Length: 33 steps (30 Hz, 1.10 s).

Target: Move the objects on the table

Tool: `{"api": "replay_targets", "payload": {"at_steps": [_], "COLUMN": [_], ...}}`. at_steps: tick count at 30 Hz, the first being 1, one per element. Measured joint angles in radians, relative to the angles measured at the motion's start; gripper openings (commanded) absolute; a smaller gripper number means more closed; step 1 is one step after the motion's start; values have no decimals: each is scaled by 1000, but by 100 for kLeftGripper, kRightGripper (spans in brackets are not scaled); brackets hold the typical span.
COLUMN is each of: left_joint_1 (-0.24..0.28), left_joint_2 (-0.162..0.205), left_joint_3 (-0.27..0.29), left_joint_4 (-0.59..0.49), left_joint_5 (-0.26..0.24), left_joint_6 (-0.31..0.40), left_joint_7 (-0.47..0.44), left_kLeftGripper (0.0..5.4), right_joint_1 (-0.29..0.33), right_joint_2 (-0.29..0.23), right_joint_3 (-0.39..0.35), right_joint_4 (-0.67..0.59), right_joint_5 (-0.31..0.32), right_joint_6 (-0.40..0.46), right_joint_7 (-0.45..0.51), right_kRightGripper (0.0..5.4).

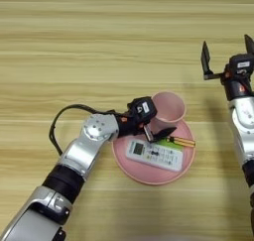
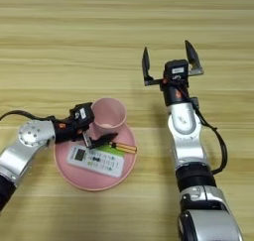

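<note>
While your left gripper (image 2: 101, 140) works over the pink plate (image 2: 74, 178), note that its black fingers lie low across the plate's middle, and they are parted wide, though I cannot tell whether they are pinching anything. Your right gripper (image 2: 171, 61) stands apart over bare table (image 2: 59, 46) toward the right side, fingers spread wide and holding nothing.

All task items sit on the plate, near the table's front-centre. The pink cup (image 2: 109, 113) stands upright at the plate's far rim, just beside the left wrist. The screwdriver (image 2: 124, 148) lies flat at the right rim, its orange-yellow handle pointing right. The green block (image 2: 113, 155) shows only as a sliver, mostly covered by the white remote (image 2: 96, 160).

Judgement: the cup is light and thin-walled, so take it by the rim gently. The screwdriver is stiff but slim and may roll; pinch it across the handle. The block sits flat and is pinned under the remote.
</note>
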Motion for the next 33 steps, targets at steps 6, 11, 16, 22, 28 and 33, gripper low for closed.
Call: {"api": "replay_targets", "payload": {"at_steps": [6, 11, 16, 22, 28, 33], "left_joint_1": [0, 1, -9, -21, -22, -23], "left_joint_2": [-7, -16, -9, 31, 114, 188], "left_joint_3": [14, 37, 101, 157, 184, 193], "left_joint_4": [2, -8, -94, -165, -220, -267], "left_joint_5": [-2, -41, -123, -172, -197, -232], "left_joint_6": [0, 7, 64, 112, 137, 131], "left_joint_7": [5, 0, -15, -33, -103, -199], "left_kLeftGripper": [431, 431, 431, 431, 431, 431], "right_joint_1": [0, 0, 0, 5, 41, 93], "right_joint_2": [0, 0, -1, 0, -20, -142], "right_joint_3": [0, -1, -8, -13, -4, 28], "right_joint_4": [0, 0, -5, -44, -203, -457], "right_joint_5": [0, 2, 22, 83, 241, 431], "right_joint_6": [0, 0, 0, 21, 143, 346], "right_joint_7": [0, 2, 7, 63, 237, 507], "right_kRightGripper": [540, 540, 540, 540, 540, 540]}}
